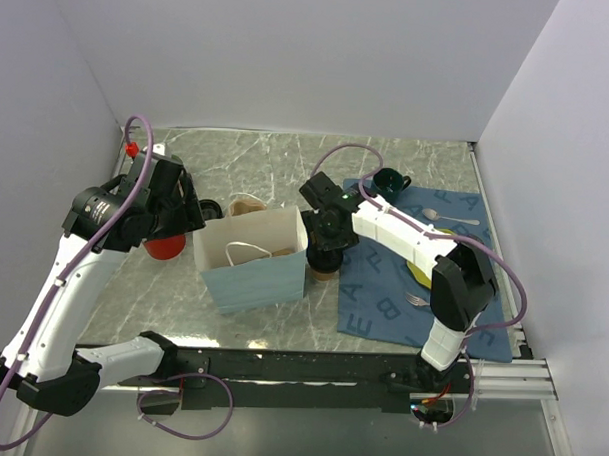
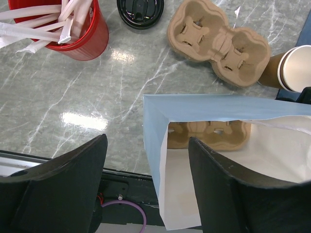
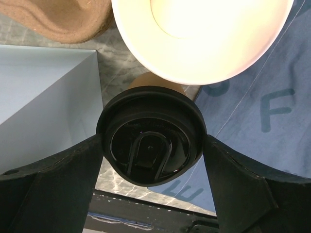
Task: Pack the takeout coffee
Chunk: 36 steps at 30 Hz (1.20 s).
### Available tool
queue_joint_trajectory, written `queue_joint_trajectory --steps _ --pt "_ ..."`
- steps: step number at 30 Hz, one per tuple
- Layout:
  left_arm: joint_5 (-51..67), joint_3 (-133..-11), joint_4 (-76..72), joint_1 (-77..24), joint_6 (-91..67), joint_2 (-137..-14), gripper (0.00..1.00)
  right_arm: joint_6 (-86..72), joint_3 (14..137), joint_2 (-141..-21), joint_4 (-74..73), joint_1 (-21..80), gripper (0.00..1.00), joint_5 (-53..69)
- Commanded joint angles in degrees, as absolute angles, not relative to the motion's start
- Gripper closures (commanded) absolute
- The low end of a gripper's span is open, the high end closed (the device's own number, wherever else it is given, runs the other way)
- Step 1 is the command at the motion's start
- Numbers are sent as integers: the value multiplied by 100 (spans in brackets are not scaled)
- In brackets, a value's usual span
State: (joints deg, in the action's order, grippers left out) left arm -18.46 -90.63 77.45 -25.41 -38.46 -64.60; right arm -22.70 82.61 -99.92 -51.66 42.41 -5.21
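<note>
The takeout coffee (image 3: 150, 141), a tan paper cup with a black lid, sits between my right gripper's (image 3: 153, 145) fingers. Both fingers are closing on the sides of the lid but don't grip it yet. From above, the cup (image 1: 325, 268) is just right of the blue paper bag (image 1: 253, 271), under the right gripper (image 1: 326, 244). A second tan cup (image 3: 204, 34), lidless and cream inside, stands just beyond it. My left gripper (image 2: 148, 179) is open over the bag's left end, with the bag wall (image 2: 155, 126) between its fingers, untouched. A brown cup carrier (image 2: 209, 131) lies inside the bag.
A red cup (image 2: 82, 34) of wrapped straws, a loose black lid (image 2: 140, 10) and another cup carrier (image 2: 218, 41) lie behind the bag. A blue cloth (image 1: 382, 301) on the right bears a green mug (image 1: 388, 181), yellow plate (image 1: 423, 267), spoon (image 1: 450, 217) and fork (image 1: 416, 301).
</note>
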Motion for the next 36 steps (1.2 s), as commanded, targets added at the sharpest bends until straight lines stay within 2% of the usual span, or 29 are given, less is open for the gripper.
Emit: queue_joint_trajectory --steps 1,10,22,36 --pt "-1978 -9176 7857 -2522 -3762 -6354 27 -2355 8473 -10142 -5229 4298 14 -641" --pt "-1934 -9132 7858 -2514 -3806 -6328 28 -2408 8429 -10125 -5335 4342 17 -774" --pt "-1662 -8798 7709 -2514 -3964 -6223 32 -2268 8543 -9800 -5546 4386 34 -887" --pt "-1467 -8640 7242 -2514 -3990 -6442 45 -1872 9078 -8658 -6240 4201 39 -1379"
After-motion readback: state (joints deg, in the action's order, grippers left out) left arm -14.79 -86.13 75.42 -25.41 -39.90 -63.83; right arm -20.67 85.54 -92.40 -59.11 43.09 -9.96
